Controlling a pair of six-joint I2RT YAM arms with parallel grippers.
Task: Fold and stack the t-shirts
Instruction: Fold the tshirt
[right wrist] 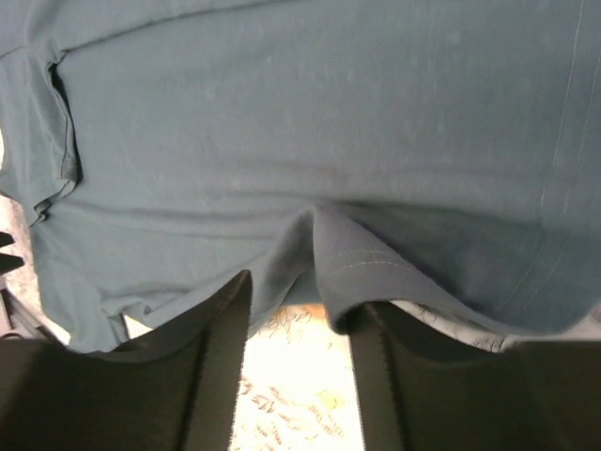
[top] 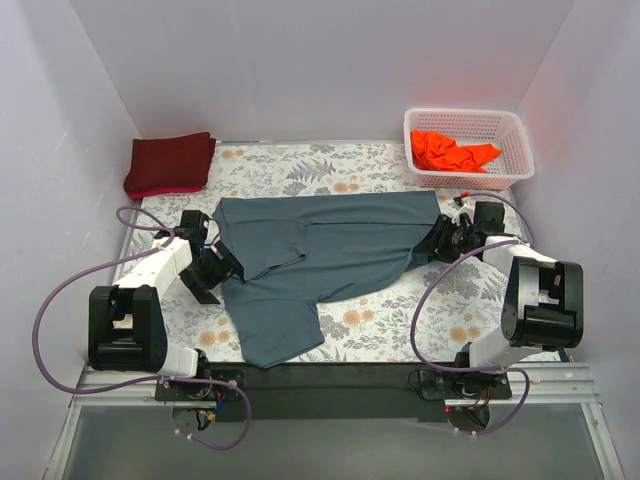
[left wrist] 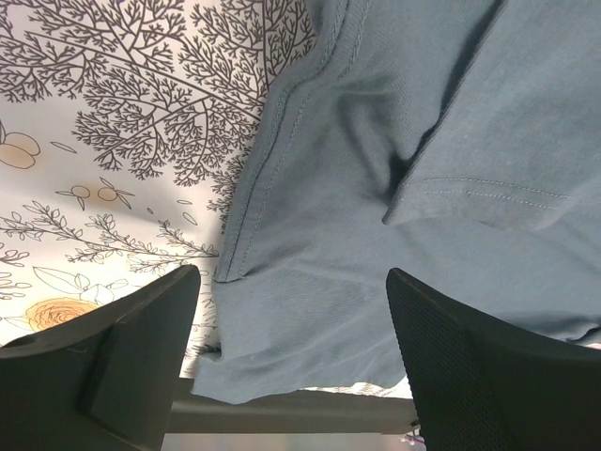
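Left wrist view: fingers (left wrist: pixel 141 357) of left gripper (left wrist: pixel 291 282) black and blunt, fine mesh grain on the right-hand pad. Spread wide, released, clasping nothing. Below and between them, blue-grey shirt (left wrist: pixel 451 113): soft matte knit with a double-stitched hem, one stitched edge folded over the body, bottom edge lying on the floral cloth (left wrist: pixel 113 94).

Right wrist view: fingers (right wrist: pixel 188 376) of right gripper (right wrist: pixel 299 301) part-way apart, not clenched; floral cloth showing in the gap. Stitched hem puckered into a raised ridge right at the tips. Cannot tell whether it touches a pad.

Top view: both arms bent low, forearms angled inward. Left gripper at the shirt's left edge, right gripper at its right edge. Shirt spread crosswise mid-table, partly folded, one flap trailing toward the near edge.

Seen only from above: maroon shirt (top: pixel 170 163), folded into a flat rectangle at the far left corner; orange shirt (top: pixel 450 152), crumpled in the white lattice basket (top: pixel 470 181) at far right.

Seen only from the wrists: stitching, knit grain, hem ridge.
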